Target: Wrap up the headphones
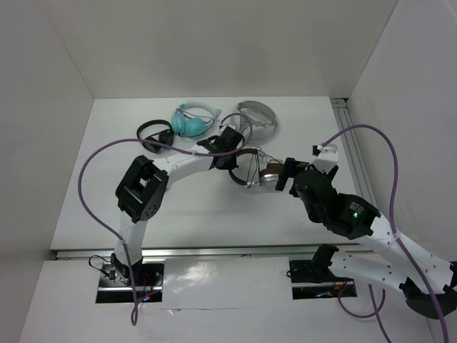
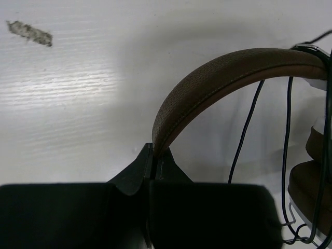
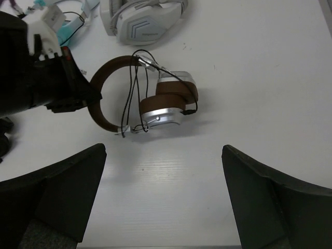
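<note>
5 pairs on white table [image 1: 114, 207]: brown-band silver-cup headphones [image 3: 165, 115], teal pair [image 1: 191, 123], two black pairs [image 1: 154, 134], white-grey pair [image 3: 146, 22]; left hand [image 2: 153, 158] clamps brown headband, right hand [image 3: 163, 176] released wide

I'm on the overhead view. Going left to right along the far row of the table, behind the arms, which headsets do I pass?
black headphones → teal headphones → white headset
</note>
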Tool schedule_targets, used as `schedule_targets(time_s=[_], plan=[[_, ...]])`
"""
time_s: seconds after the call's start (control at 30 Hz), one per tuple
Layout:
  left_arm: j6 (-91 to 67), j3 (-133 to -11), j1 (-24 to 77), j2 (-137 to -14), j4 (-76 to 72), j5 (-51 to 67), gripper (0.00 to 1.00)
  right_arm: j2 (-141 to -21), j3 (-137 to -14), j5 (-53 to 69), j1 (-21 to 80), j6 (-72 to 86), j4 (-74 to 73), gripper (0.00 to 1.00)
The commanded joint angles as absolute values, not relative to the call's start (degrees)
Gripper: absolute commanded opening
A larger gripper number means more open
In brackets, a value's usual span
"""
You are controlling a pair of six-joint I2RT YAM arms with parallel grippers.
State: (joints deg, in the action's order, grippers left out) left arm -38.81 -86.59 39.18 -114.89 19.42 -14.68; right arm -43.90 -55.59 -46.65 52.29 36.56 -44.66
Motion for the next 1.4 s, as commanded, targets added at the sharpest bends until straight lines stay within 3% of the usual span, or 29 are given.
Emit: schedule_targets(time_s=[0.0,0.07,0.2,0.23,0.43,0.47,0.5,0.57,0.6,0.9,1.1,1.37], plan=[[-38.3,-92.8,39.1,-118.1,18.5,-11.9,0.0,-43.5,-56.6,-48.3,52.7,35.6,-46.1,1.0],[-39.6,-94.4,39.1,-120.9,19.6,-11.9,0.02,-43.5,-56.1,-48.3,52.7,35.6,-46.1,1.0],[-42.1,-93.3,39.1,-121.2,20.2,-14.4,0.26,-43.5,-55.0,-48.3,52.7,35.0,-44.9,1.0],[-42.1,-92.6,39.1,-120.7,20.2,-14.9,0.37,-43.5,-55.0,-48.3,52.7,35.0,-44.9,1.0],[-42.7,-87.6,40.9,-113.6,19.7,-19.3,0.51,-43.5,-54.5,-45.8,52.7,33.8,-43.0,1.0],[-42.1,-87.1,40.9,-112.3,19.7,-19.3,0.7,-43.5,-54.5,-45.1,52.7,33.8,-42.5,1.0],[-42.1,-86.6,40.9,-111.1,19.7,-19.3,0.78,-43.5,-54.5,-45.1,52.7,33.8,-42.5,1.0],[-42.1,-85.9,40.9,-107.0,20.2,-20.0,0.79,-43.5,-55.0,-42.5,52.7,33.3,-41.8,1.0],[-42.1,-84.5,40.9,-105.3,20.7,-20.6,0.99,-43.5,-56.0,-41.8,52.7,32.7,-41.8,1.0],[-40.5,-79.8,47.1,-78.4,35.6,-32.3,0.99,-43.5,-68.5,-33.5,53.3,28.7,-49.7,1.0],[-43.4,-71.0,51.6,-46.6,48.7,-34.9,0.99,-43.0,-78.0,-25.8,53.3,28.0,-58.4,1.0],[-46.7,-72.8,51.6,-31.7,68.3,-39.6,0.99,-40.3,-87.4,-28.5,51.1,26.4,-69.9,1.0]])
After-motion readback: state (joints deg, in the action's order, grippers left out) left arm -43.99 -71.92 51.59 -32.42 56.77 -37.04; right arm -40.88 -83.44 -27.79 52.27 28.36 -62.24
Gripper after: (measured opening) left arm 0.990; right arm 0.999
